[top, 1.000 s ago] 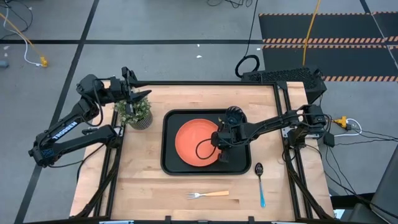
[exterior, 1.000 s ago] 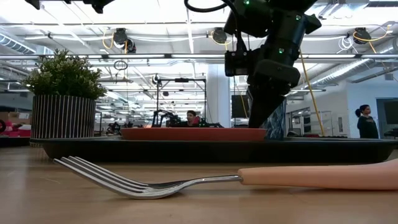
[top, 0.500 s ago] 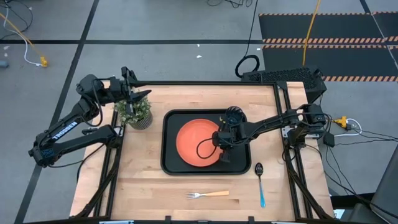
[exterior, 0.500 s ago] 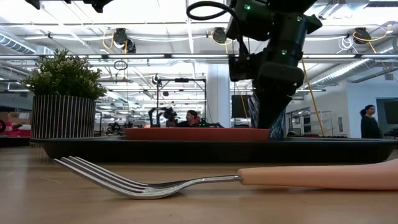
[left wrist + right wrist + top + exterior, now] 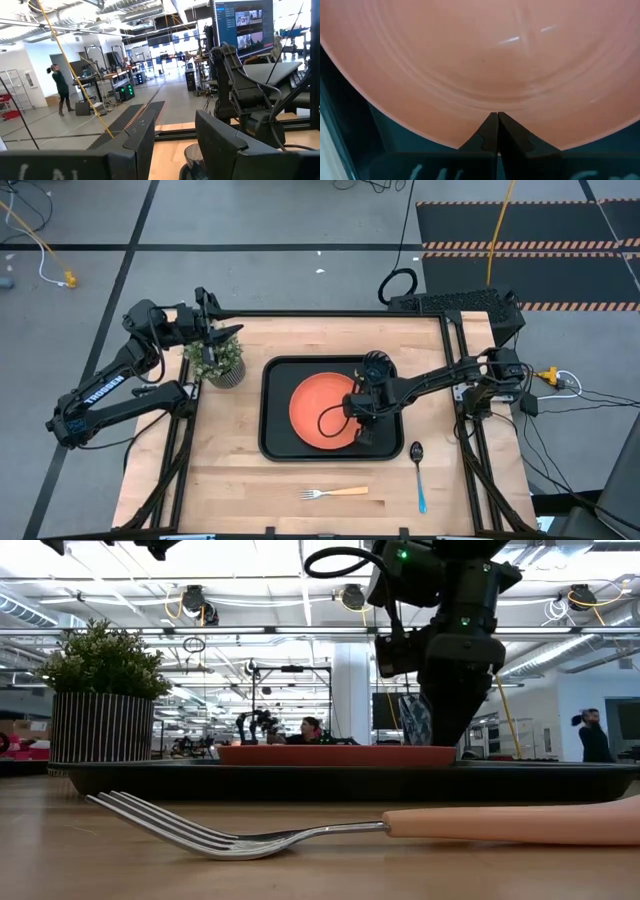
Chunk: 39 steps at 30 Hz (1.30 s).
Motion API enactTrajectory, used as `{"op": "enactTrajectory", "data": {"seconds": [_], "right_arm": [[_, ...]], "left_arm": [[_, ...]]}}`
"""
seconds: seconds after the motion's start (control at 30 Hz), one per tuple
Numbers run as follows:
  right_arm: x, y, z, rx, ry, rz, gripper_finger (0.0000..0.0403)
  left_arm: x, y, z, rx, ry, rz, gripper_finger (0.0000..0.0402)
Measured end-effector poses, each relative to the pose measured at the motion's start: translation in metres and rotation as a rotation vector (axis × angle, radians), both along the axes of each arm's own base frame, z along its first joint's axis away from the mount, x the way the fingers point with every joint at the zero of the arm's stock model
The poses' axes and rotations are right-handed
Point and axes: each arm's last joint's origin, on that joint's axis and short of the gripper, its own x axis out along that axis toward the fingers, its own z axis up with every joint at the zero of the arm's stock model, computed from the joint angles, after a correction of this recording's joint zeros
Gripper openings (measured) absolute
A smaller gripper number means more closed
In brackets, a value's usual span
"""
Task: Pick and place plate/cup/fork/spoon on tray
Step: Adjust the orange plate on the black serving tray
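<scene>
The orange plate (image 5: pixel 318 412) lies flat in the black tray (image 5: pixel 270 448). My right gripper (image 5: pixel 359 423) is shut, with its tips on the plate's right part; it also shows in the low view (image 5: pixel 440 738). The dark cup (image 5: pixel 375 363) stands in the tray's far right corner. The fork (image 5: pixel 333 493) lies on the table near the front edge, and the blue-handled spoon (image 5: pixel 419 476) lies to the right of the tray. My left gripper (image 5: pixel 224 335) is open and empty, above the potted plant (image 5: pixel 218 364). My right gripper presses its shut fingertips (image 5: pixel 490 131) down on the plate's top face just inside its right rim (image 5: pixel 470 116). The fingers come from above, slanting from the table's right. No gap shows between them. The plate lies level on the tray's floor.
The potted plant stands at the table's far left, beside the tray. Bare wood lies left of the tray and between the tray and the front edge. People stand in the room behind the table.
My right gripper has moved a little toward the table's right edge with its fingers still shut. The plate has slid with it across the tray's floor toward the tray's right side, staying flat.
</scene>
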Motion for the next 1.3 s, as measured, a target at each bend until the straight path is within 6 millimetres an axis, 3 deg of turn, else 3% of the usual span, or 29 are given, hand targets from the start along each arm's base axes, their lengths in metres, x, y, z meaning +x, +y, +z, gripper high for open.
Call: {"op": "enactTrajectory", "data": {"seconds": [1.3], "right_arm": [[-0.0089,0.0037,-0.002,0.03,0.095,-0.054,0.0]], "left_arm": [[0.0,0.0,0.0,0.001,0.0,0.0,0.0145]]}}
